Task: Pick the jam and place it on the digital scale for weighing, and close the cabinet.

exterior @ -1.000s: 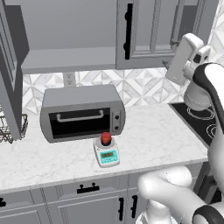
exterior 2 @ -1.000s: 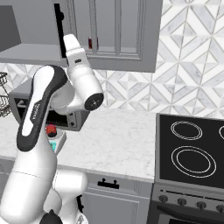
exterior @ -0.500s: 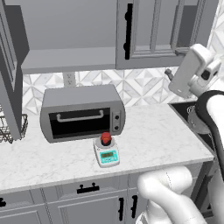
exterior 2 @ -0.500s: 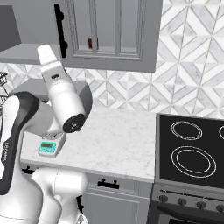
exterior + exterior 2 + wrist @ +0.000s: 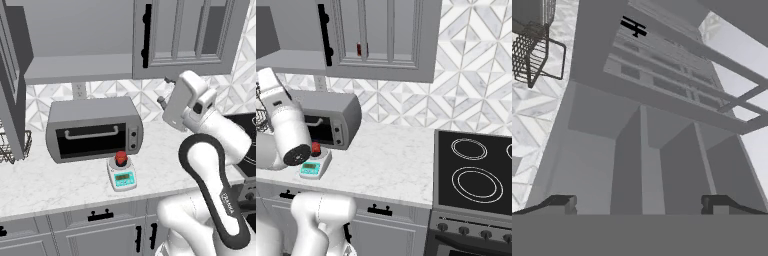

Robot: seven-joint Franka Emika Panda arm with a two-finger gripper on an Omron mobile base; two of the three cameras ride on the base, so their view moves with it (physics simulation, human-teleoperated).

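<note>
Resting on the digital scale (image 5: 122, 177), the jam (image 5: 120, 158) is located well below the gripper (image 5: 640, 202). The fingertips (image 5: 562, 202) are held apart, empty, facing the cabinet (image 5: 662, 90).

- The white arm (image 5: 210, 165) rises from the lower right of the left base view, bends in a dark-edged loop and lifts its hand upward, tilted left.
- In the right base view the forearm (image 5: 287, 131) stands at the left edge — wrist end up.
- The gripper (image 5: 639, 202) shows two dark fingertips (image 5: 562, 202) set wide apart, nothing between them.
</note>
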